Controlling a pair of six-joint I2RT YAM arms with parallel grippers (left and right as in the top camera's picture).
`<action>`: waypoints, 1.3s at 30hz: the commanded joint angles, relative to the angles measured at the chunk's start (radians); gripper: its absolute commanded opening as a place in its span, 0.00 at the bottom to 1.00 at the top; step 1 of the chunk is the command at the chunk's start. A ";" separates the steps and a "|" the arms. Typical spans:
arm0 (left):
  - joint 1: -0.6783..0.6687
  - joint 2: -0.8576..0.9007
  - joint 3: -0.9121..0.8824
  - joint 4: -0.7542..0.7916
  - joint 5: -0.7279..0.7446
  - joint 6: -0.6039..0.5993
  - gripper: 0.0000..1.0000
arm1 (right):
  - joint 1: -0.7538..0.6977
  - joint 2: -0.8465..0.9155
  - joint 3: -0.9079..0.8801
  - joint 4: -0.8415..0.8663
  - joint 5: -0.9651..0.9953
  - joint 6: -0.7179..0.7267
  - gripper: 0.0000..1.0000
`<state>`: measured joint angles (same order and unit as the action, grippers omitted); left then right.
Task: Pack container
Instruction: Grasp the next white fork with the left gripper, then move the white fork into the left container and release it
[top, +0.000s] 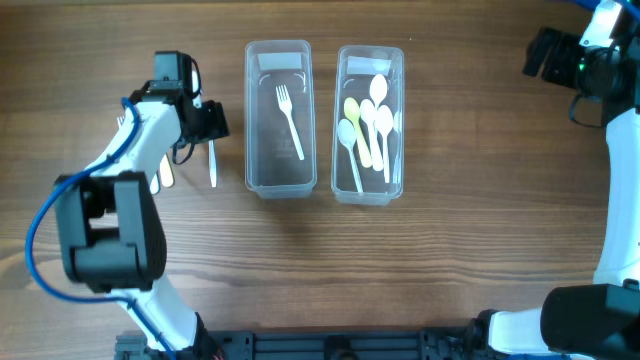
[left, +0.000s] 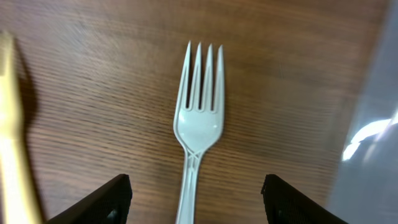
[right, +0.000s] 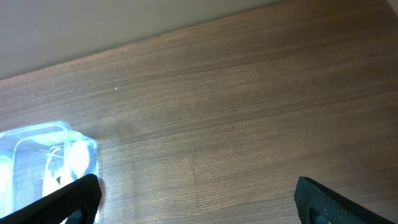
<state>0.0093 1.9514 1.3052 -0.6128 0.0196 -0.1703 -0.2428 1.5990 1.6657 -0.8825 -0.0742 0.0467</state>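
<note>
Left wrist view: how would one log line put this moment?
left end effector open, straddling fork on table | right end effector open, empty

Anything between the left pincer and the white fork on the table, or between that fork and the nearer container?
Nothing visible. The left pincer stands open astride the fork. Only bare wood lies between the fork and the nearer container, whose wall it must clear.

Reaching forward with the left arm (top: 140, 142), poising the left gripper (left: 196, 198) low with jaws parted, and holding the right gripper (right: 196, 199) far aside, jaws spread wide.
</note>
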 joint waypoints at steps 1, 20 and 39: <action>0.002 0.069 -0.013 0.012 -0.014 0.009 0.70 | 0.003 0.006 0.001 0.003 -0.004 -0.010 1.00; 0.002 0.100 0.014 -0.013 -0.021 0.008 0.06 | 0.003 0.005 0.001 0.003 -0.004 -0.010 1.00; -0.097 -0.252 0.183 -0.170 0.095 -0.007 0.04 | 0.003 0.005 0.001 0.003 -0.004 -0.011 1.00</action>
<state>-0.0212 1.7618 1.4704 -0.7788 0.0509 -0.1631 -0.2428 1.5990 1.6657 -0.8825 -0.0742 0.0467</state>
